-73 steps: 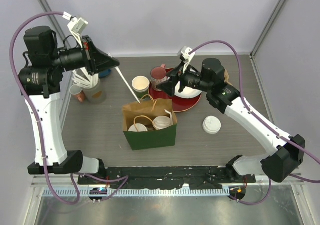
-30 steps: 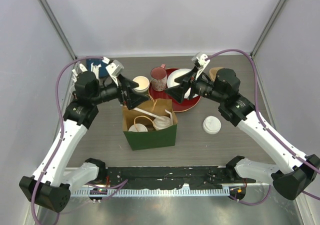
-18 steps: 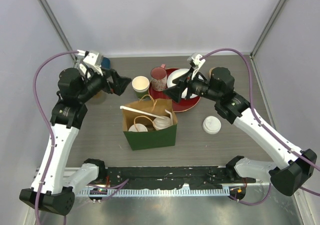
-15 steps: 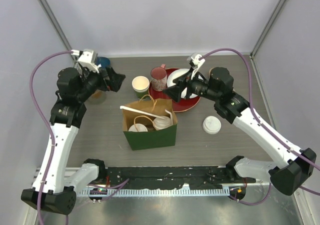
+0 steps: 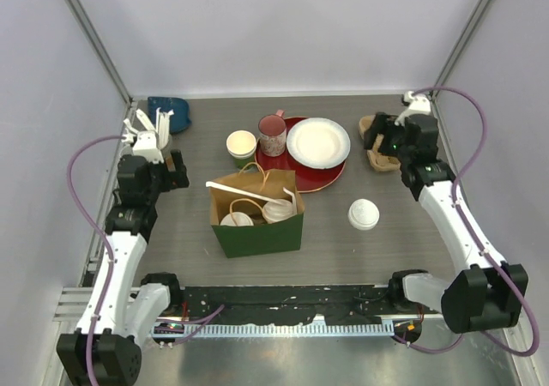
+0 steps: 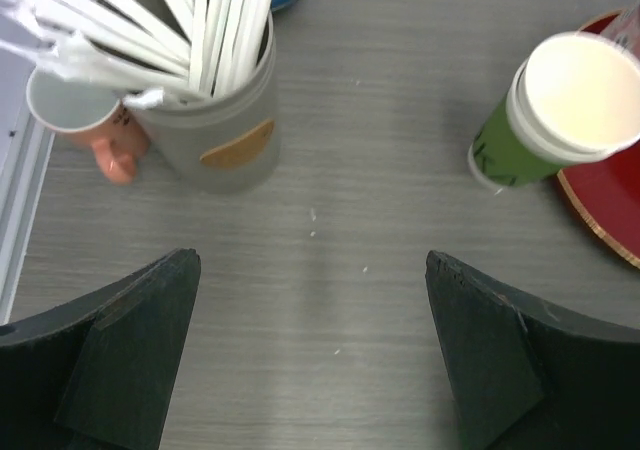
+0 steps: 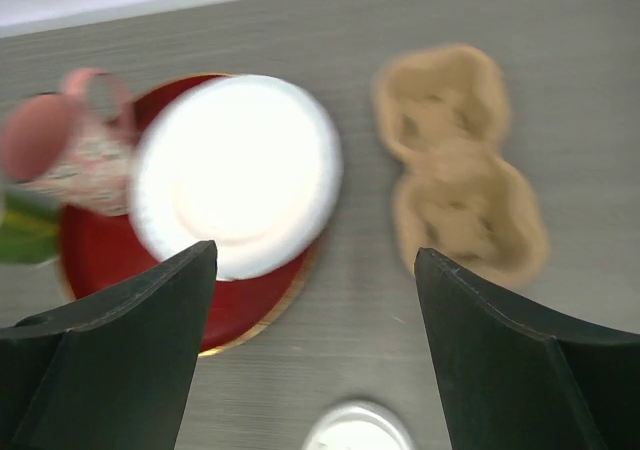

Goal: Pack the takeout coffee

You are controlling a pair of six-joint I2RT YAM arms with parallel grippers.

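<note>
A lidless green takeout coffee cup (image 5: 241,147) (image 6: 560,105) stands just behind the green paper bag (image 5: 257,232). Inside the bag sit two lidded cups (image 5: 237,220) (image 5: 278,210), and a white straw (image 5: 236,188) lies across its mouth. A loose white lid (image 5: 364,214) (image 7: 360,432) rests on the table right of the bag. My left gripper (image 5: 176,170) (image 6: 310,270) hangs open and empty at the left side, above bare table. At the right side my right gripper (image 5: 380,137) (image 7: 315,255) is open and empty, between the plates and the cardboard cup carrier (image 7: 460,160).
A pink speckled mug (image 5: 272,134) and a white plate (image 5: 318,142) sit on a red plate (image 5: 330,177) at the back. In the left wrist view a grey holder of wrapped straws (image 6: 215,130) and a small pink cup (image 6: 85,120) stand at the left. A blue object (image 5: 167,111) lies in the back left corner.
Both arms have drawn back from the middle to the table's sides, the left from over the bag, the right from over the red plate. The left gripper has opened; the right stayed open.
</note>
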